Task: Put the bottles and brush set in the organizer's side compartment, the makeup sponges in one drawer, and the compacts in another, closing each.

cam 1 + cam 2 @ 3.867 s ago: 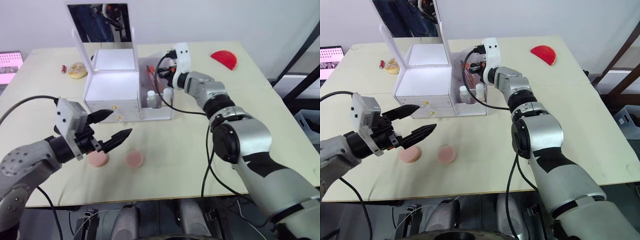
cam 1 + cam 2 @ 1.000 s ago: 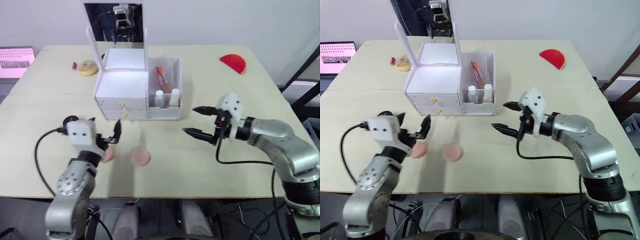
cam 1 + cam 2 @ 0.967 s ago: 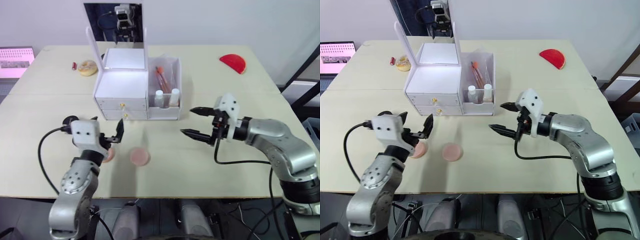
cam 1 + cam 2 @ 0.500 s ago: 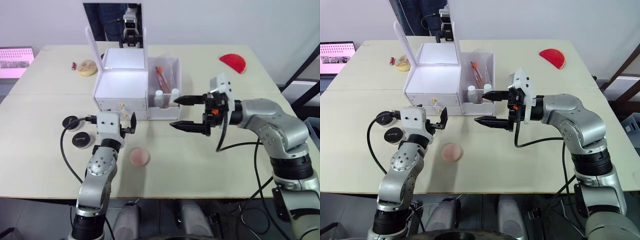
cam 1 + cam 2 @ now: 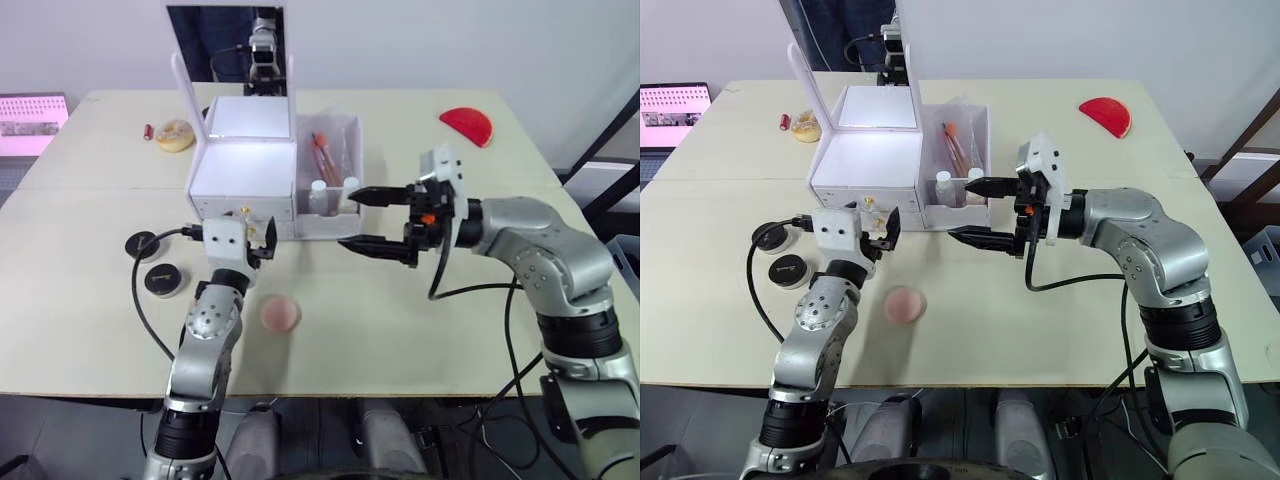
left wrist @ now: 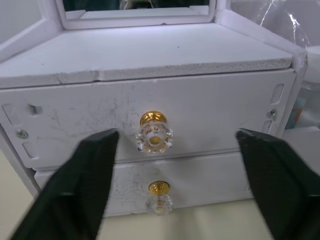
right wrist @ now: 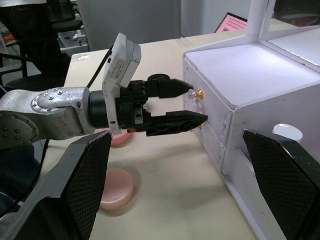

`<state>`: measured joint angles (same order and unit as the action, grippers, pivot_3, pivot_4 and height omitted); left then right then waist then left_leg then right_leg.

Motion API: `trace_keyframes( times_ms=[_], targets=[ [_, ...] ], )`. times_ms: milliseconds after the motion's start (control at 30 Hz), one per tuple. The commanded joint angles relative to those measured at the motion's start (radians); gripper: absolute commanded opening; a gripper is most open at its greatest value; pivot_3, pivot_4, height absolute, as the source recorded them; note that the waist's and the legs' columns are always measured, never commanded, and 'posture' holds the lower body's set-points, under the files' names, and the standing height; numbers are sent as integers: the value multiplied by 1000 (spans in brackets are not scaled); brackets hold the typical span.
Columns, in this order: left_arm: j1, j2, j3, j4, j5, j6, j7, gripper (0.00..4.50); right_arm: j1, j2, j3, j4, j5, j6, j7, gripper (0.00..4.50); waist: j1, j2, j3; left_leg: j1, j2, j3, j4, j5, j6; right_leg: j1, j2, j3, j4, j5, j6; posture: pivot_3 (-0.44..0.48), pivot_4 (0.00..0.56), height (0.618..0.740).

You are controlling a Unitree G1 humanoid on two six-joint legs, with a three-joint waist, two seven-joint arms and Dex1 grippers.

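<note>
While both drawers are sitting shut, lining up left pincer, spread wide, w/ top knob. Bottles & brushes already in side compartment; sponge, compacts waiting on tabletop. Right pincer hovering wide, empty, nr organizer.

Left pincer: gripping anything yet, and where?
Nothing held. The left pincer is open, its fingers straddling the top drawer knob without touching it.
</note>
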<state>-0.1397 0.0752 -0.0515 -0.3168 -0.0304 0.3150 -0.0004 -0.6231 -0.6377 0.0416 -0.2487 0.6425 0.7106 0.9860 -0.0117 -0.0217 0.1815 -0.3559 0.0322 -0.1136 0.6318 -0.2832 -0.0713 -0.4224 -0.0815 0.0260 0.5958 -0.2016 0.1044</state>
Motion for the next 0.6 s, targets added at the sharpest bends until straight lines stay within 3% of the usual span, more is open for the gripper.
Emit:
trace_keyframes(
  times_ms=[33,167,433,600],
  targets=[
    [-27,-3,13,-13,3,-30,-5,2157,-1,0,-29,-33,10,-14,-8,4500,0,0,0,0,0,0,0,0,0,0,0,0,0,0,0,0,150,739],
    [-26,-6,20,-11,2,-31,-6,307,-3,-1,-31,-34,10,-16,-11,4500,1,0,0,0,0,0,0,0,0,0,0,0,0,0,0,0,150,739],
    [31,9,11,-72,1,-25,-39,334,1,-6,-31,-37,6,-19,-11,4500,-1,0,0,0,0,0,0,0,0,0,0,0,0,0,0,0,150,739],
    [186,57,-10,-218,-10,-44,-106,334,5,-15,-34,-35,2,-22,-7,4500,-1,0,0,0,0,0,-1,0,0,0,0,0,0,0,0,0,150,739]
  ],
)
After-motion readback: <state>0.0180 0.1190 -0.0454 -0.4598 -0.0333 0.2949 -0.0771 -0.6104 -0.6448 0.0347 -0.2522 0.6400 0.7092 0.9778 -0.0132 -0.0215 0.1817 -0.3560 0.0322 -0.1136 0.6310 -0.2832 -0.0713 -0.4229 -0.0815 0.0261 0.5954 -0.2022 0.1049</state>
